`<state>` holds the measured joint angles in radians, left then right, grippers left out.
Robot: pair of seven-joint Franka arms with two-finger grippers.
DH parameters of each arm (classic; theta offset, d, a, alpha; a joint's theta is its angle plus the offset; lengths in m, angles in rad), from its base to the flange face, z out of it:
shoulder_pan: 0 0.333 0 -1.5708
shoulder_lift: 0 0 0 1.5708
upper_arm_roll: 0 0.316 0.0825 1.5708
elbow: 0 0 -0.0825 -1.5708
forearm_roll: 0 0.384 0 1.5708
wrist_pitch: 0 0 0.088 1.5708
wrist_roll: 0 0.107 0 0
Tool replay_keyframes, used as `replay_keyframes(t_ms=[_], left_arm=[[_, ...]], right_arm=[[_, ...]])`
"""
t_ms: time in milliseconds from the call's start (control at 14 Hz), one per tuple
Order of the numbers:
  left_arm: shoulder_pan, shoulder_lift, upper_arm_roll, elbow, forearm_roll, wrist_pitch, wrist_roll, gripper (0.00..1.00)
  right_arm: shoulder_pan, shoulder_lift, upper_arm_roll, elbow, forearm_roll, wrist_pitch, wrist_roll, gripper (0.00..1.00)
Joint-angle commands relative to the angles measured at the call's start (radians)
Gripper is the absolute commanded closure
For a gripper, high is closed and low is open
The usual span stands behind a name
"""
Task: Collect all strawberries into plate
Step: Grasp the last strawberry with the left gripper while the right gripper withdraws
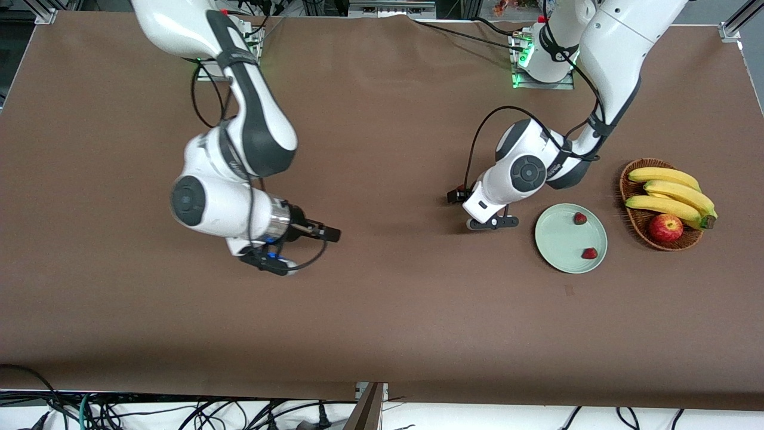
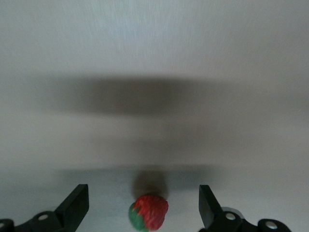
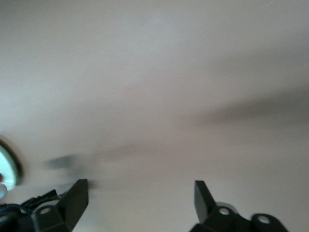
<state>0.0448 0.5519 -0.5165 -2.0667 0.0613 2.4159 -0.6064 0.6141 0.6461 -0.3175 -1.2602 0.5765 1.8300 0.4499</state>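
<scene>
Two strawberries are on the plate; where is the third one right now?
The third strawberry lies on the brown table between the open fingers of the left hand, seen in the left wrist view. In the front view that arm hides it.

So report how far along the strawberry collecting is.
Done: two strawberries lie on the plate. In hand: the open left gripper brackets the third strawberry on the table, beside the plate. Left: grasping and plating it. The open right gripper waits.
</scene>
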Motion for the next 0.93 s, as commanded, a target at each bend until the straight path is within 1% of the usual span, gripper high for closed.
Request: replay_keyframes(t_ms=[0,71,143,214,286,357,429,500,571,643,714,786,857], left_arm=[[-0.005,-0.049,-0.010,-0.067,-0.014,0.029,-0.030,0.00],[-0.009,-0.049,-0.010,-0.073,-0.014,0.029,-0.035,0.00],[-0.022,-0.049,-0.011,-0.078,-0.014,0.031,-0.047,0.00],[-0.035,-0.049,-0.010,-0.079,-0.014,0.031,-0.052,0.00],[-0.042,-0.047,-0.010,-0.079,-0.014,0.035,-0.052,0.03],[-0.045,-0.047,-0.010,-0.079,-0.012,0.046,-0.052,0.11],[-0.045,-0.044,-0.008,-0.078,-0.008,0.049,-0.052,0.12],[-0.045,-0.043,-0.008,-0.076,-0.006,0.049,-0.050,0.17],[-0.043,-0.043,-0.008,-0.078,-0.006,0.049,-0.050,0.28],[-0.045,-0.043,-0.007,-0.078,-0.006,0.049,-0.050,0.31],[-0.045,-0.040,-0.005,-0.078,-0.006,0.049,-0.050,0.32],[-0.045,-0.038,-0.005,-0.078,-0.005,0.049,-0.050,0.39],[-0.045,-0.037,-0.004,-0.078,-0.005,0.049,-0.050,0.39]], right_arm=[[0.015,-0.106,-0.035,-0.033,-0.110,-0.095,-0.095,0.01],[0.016,-0.144,-0.047,-0.042,-0.163,-0.110,-0.153,0.01],[0.016,-0.185,-0.054,-0.048,-0.220,-0.121,-0.168,0.01],[0.016,-0.219,-0.066,-0.050,-0.243,-0.145,-0.174,0.01],[0.015,-0.241,-0.090,-0.050,-0.247,-0.178,-0.175,0.01],[0.016,-0.265,-0.110,-0.050,-0.250,-0.214,-0.181,0.01],[0.016,-0.291,-0.118,-0.050,-0.260,-0.253,-0.181,0.01],[0.016,-0.325,-0.123,-0.051,-0.294,-0.290,-0.181,0.01],[0.016,-0.354,-0.123,-0.065,-0.334,-0.310,-0.183,0.00],[0.016,-0.394,-0.123,-0.091,-0.351,-0.322,-0.185,0.01],[0.016,-0.445,-0.123,-0.138,-0.371,-0.322,-0.207,0.01],[0.016,-0.485,-0.126,-0.181,-0.398,-0.316,-0.250,0.00],[0.013,-0.518,-0.135,-0.217,-0.412,-0.310,-0.275,0.00]])
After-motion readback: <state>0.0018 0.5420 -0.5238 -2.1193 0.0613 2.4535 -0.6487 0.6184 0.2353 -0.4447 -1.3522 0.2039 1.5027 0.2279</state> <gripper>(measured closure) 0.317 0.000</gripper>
